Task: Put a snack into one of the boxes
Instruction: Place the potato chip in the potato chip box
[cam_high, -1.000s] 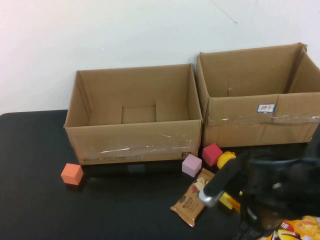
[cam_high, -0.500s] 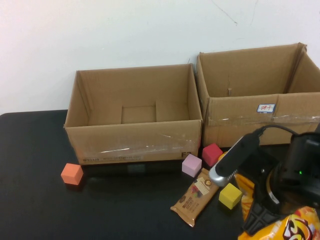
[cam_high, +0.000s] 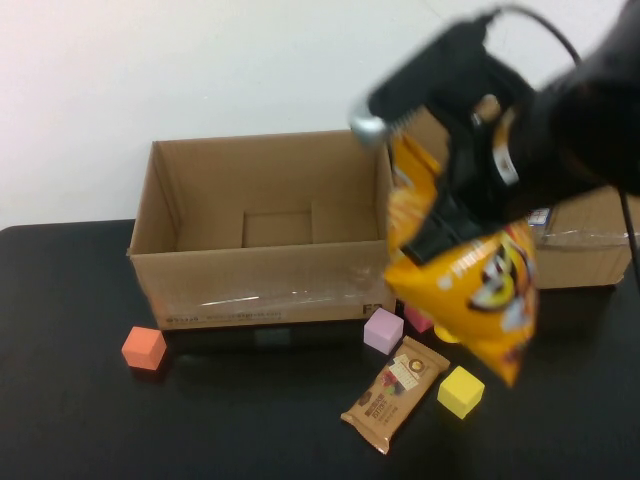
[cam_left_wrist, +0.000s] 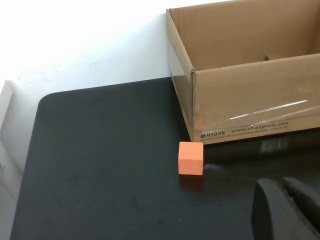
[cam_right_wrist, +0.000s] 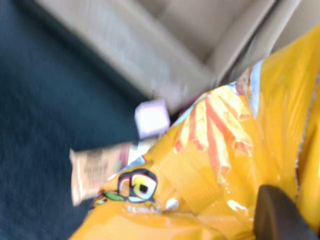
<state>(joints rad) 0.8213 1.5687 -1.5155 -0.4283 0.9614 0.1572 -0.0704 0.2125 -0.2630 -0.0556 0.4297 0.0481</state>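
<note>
The right gripper (cam_high: 455, 215) is raised above the table, in front of the gap between the two boxes, and its fingers are clamped on the upper part of a yellow chip bag (cam_high: 470, 280). The bag hangs down from the gripper, clear of the table, and covers part of the front of the right box (cam_high: 585, 235) in the high view. In the right wrist view the chip bag (cam_right_wrist: 225, 165) fills most of the picture, with one dark finger (cam_right_wrist: 275, 215) at the edge.

The left box (cam_high: 265, 270) stands open on the black table (cam_high: 80, 400), with clear tape across its front. The right box is close beside it (much of it is hidden behind the arm).

On the table in front of the boxes lie a brown snack bar (cam_high: 395, 393), a yellow cube (cam_high: 460, 391), a pale purple cube (cam_high: 383, 330) and, partly behind the bag, a pink cube (cam_high: 418, 320). An orange cube (cam_high: 144, 348) sits well apart, near the left front corner of the left box.

The left gripper (cam_left_wrist: 287, 210) shows only in its own wrist view, high above the table with the orange cube (cam_left_wrist: 191, 158) in sight, and its dark fingers are together.
</note>
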